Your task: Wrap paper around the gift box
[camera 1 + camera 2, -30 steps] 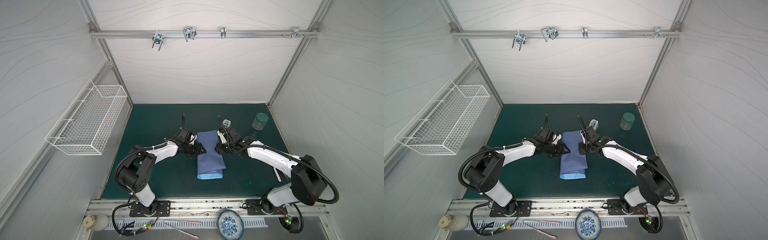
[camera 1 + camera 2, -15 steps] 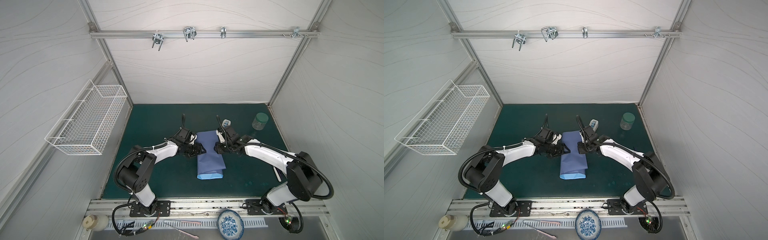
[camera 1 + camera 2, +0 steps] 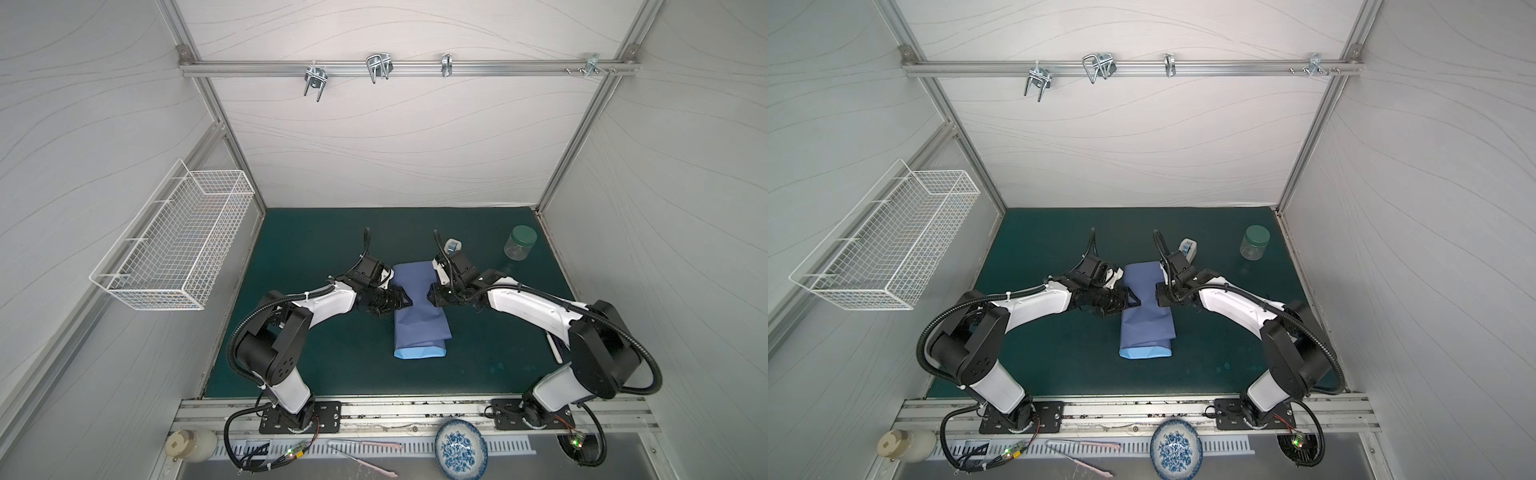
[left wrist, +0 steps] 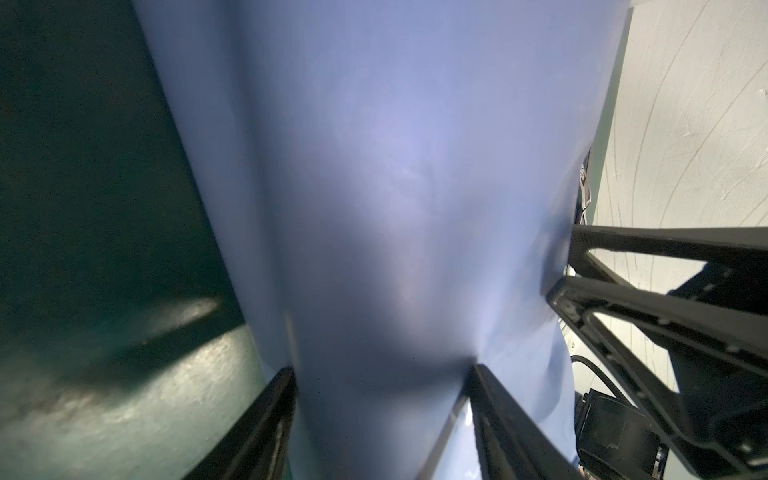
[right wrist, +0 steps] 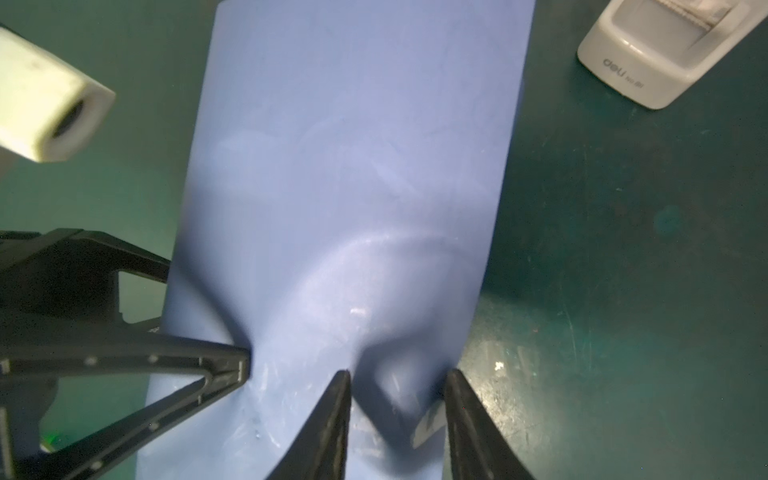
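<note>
We see the paper point(image 3: 419, 316) in the middle of the green bench point(image 3: 311, 257), folded over into a long parcel with its duller blue face outward. A strip of the lighter blue face shows along the end nearest the arm bases. The gift box is hidden under it.

The left claw point(image 3: 404, 301) reaches in from the parcel's left side. In the left wrist view its two fingers stand on either side of the wrapped edge with paper filling the gap, so it is clamped on the paper. In the right wrist view one of its fingertips point(image 5: 239, 365) presses a crease into the top sheet.

The right claw point(image 5: 399, 374) meets the parcel's right side. Its jaws stand a little apart with a dark pucker of paper between the tips, and we cannot tell whether they pinch it.

A white tape dispenser point(image 5: 665, 54) sits on the bench near the parcel's far right corner. A green-lidded jar point(image 3: 519, 247) stands well apart, toward the right wall.
</note>
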You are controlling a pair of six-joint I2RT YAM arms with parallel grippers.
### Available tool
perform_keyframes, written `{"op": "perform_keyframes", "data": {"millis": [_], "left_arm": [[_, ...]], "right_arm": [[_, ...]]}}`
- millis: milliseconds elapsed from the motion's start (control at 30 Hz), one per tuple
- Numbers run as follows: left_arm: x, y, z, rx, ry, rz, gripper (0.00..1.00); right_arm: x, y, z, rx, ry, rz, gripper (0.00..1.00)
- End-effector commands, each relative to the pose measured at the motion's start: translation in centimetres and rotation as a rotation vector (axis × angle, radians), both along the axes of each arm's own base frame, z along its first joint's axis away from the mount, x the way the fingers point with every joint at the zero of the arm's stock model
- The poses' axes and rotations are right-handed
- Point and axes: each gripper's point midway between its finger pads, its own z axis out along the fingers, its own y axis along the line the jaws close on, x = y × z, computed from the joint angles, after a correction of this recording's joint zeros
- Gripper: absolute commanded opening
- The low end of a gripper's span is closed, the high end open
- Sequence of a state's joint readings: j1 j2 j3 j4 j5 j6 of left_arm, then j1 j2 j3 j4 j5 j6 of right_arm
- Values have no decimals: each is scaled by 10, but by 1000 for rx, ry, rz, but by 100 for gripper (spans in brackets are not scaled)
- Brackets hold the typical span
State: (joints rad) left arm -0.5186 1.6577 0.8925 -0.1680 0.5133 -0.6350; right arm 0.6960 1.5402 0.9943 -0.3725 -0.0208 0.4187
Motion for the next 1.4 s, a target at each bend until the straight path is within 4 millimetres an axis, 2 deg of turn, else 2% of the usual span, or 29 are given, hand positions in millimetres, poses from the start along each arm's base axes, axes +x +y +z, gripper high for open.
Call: {"op": "perform_keyframes", "data": {"millis": [0, 1000, 1367], "left_arm": [[-26, 30, -52, 192, 125, 16, 66], [-26, 31, -51, 195, 125, 19, 65], [-25, 31, -50, 193, 121, 21, 65]], "right_arm": [[4, 5, 1, 19, 4, 5, 41], [-4, 16, -25, 142, 130, -21, 45], [-7, 26, -40, 235, 223, -38, 53]]}}
